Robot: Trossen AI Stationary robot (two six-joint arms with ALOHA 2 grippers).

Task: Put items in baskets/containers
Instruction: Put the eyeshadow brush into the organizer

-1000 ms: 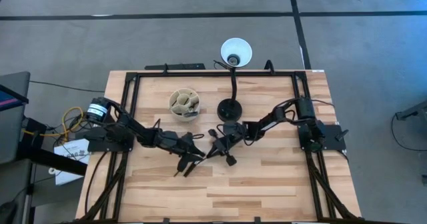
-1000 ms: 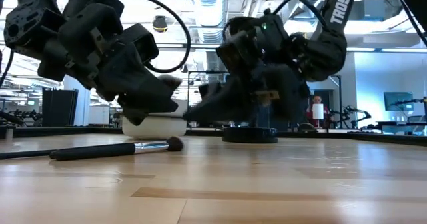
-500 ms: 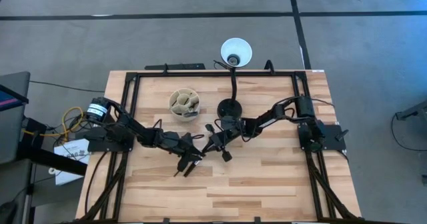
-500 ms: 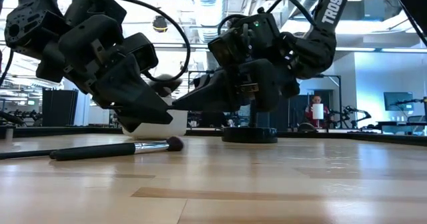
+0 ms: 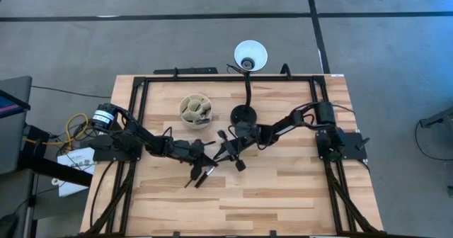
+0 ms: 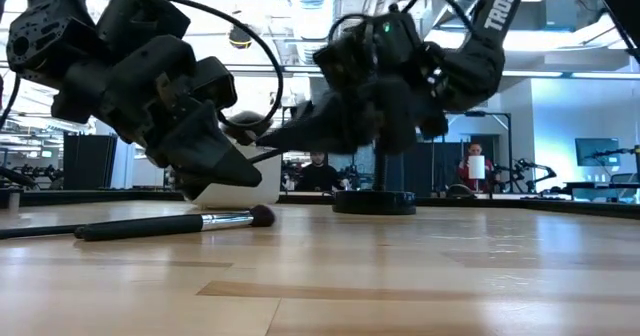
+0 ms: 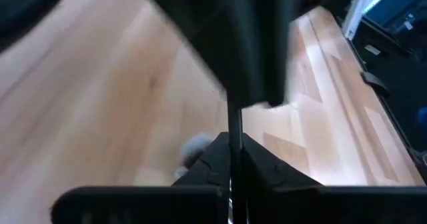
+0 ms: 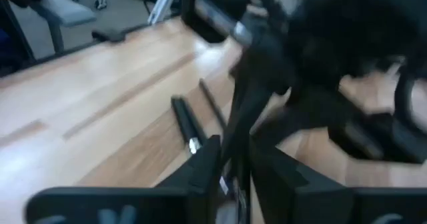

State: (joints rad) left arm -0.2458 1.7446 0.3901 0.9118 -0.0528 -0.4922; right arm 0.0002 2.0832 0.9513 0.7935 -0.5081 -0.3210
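A thin black makeup brush (image 7: 235, 125) hangs above the table's middle between my two grippers. My left gripper (image 5: 206, 158) is shut on its handle. My right gripper (image 5: 222, 153) faces it from the right, its fingers (image 8: 208, 163) slightly apart on either side of the same handle (image 8: 237, 151). Two more brushes (image 5: 195, 178) lie flat on the wood just in front of my left gripper; one (image 6: 165, 224) shows its dark bristle tip in the low view. The cream cup (image 5: 184, 103) stands behind my left gripper. My left gripper pinches the brush's thin handle (image 7: 235, 147) between its two fingertips. The fingers point toward the table's right and lie along the handle, which runs straight on toward my right gripper. The brush is clear of the table. My right gripper: I cannot tell whether it touches the handle.
The black lamp's round base (image 5: 244, 115) stands just behind my right gripper, with its white shade (image 5: 250, 55) beyond the far edge. A black frame (image 5: 226, 76) runs along the far and side edges. Bare wood lies toward the near edge.
My left gripper has shut on the brush's handle, which my right gripper had brought to it. My right gripper has moved a little toward the table's left, closer to my left gripper. The brushes on the table have stayed where they were.
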